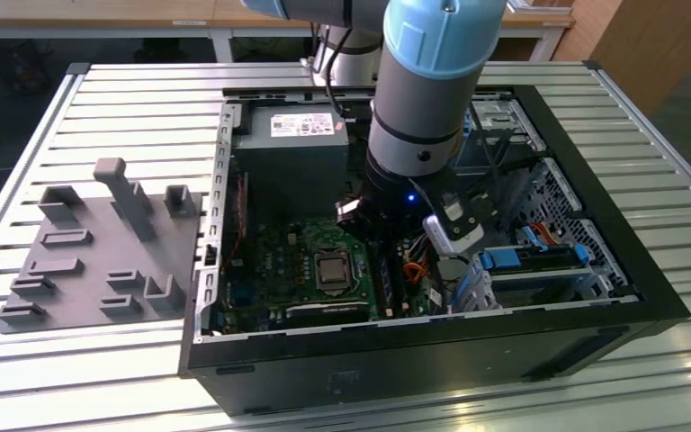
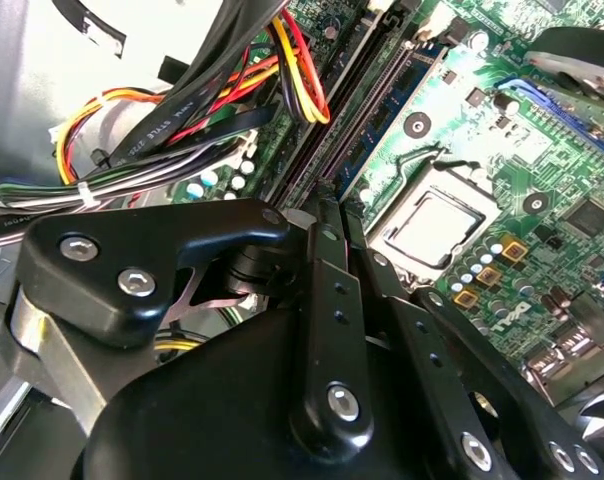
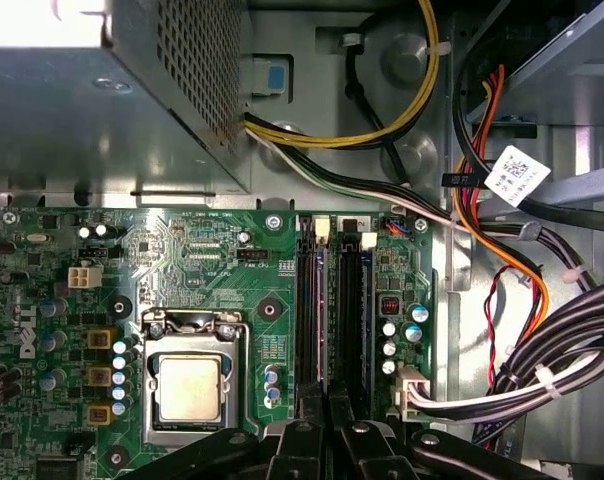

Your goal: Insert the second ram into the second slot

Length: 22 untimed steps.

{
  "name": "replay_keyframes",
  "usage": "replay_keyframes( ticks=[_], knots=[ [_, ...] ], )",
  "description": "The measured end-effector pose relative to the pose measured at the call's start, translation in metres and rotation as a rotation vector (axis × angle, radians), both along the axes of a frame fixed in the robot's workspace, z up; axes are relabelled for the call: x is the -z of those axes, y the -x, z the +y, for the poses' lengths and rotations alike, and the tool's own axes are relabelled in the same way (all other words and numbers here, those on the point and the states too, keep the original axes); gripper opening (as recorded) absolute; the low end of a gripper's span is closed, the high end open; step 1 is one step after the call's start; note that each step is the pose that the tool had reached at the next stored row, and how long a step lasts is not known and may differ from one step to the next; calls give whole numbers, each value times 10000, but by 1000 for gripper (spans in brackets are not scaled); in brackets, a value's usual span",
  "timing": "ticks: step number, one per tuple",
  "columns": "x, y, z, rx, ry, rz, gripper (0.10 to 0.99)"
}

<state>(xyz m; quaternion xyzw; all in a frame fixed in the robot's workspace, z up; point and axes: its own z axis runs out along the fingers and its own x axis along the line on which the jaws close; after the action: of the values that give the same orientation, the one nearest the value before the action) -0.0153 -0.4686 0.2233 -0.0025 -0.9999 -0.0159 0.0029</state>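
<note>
The second ram (image 3: 325, 310) shows edge-on in the first wrist view as a thin blue-purple line. It runs along the two long black slots, one (image 3: 308, 310) nearer the processor socket and one (image 3: 351, 310) farther from it. In the second wrist view its edge (image 2: 374, 112) leads straight out from the fingertips. My gripper (image 3: 328, 405) (image 2: 327, 215) is shut on the stick's near end, low over the motherboard (image 3: 232, 270). I cannot tell which slot the stick sits in, or how deep. In the exterior view the arm's wrist (image 1: 412, 171) reaches down into the open computer case (image 1: 442, 337).
The processor socket (image 3: 189, 385) lies beside the slots, with the power supply box (image 3: 112, 90) beyond their far end. Cable bundles (image 3: 542, 370) hang close on the other side. Bright blue drive brackets (image 1: 520, 259) sit at the exterior view's right. A grey fixture plate (image 1: 94, 261) lies outside the case.
</note>
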Motion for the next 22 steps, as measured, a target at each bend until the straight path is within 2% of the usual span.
replay_keyframes(
  ticks=[22],
  knots=[
    [45, -1, -1, 61, 1, 8, 137]
  ],
)
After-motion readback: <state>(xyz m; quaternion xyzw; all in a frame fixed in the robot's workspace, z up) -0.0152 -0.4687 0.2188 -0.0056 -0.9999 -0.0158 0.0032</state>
